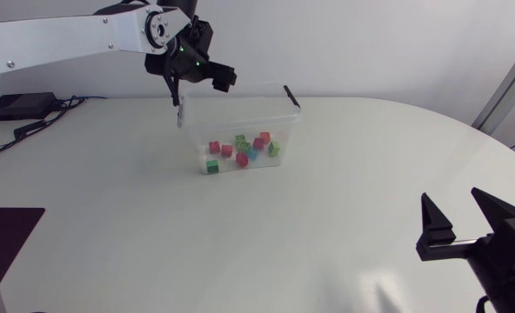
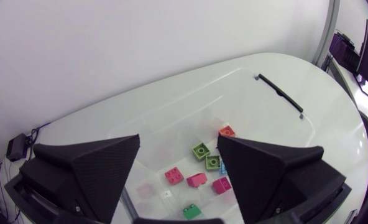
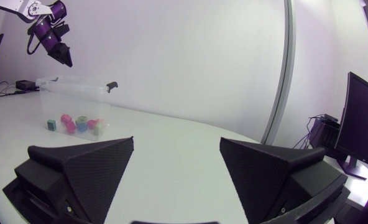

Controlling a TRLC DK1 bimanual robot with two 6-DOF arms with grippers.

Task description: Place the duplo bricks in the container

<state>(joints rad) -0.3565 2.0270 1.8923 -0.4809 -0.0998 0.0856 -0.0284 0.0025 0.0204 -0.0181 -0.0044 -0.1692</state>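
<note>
A: Left gripper?
B: High at the far side of the table, over the back left corner of the container. Fingers spread wide, nothing between them. From the right wrist view a gap shows between its fingertips and the rim.

A: And the container?
B: Clear plastic box, no lid on it, standing upright toward the far edge. A black clip at the right end. Well apart from the right arm.

A: Bricks?
B: All the ones I can see lie on the container floor. Red and pink ones, a few green ones, and a blue one among them. They sit loosely clustered, and one dark green brick lies by the near wall at the left. In the left wrist view they show straight below, in the gap between the fingers.

A: Right gripper?
B: Held up above the near right corner of the table, pointing toward the far wall, to the right of the container. Fingers wide apart, holding nothing. Bare tabletop lies between it and the box.
</note>
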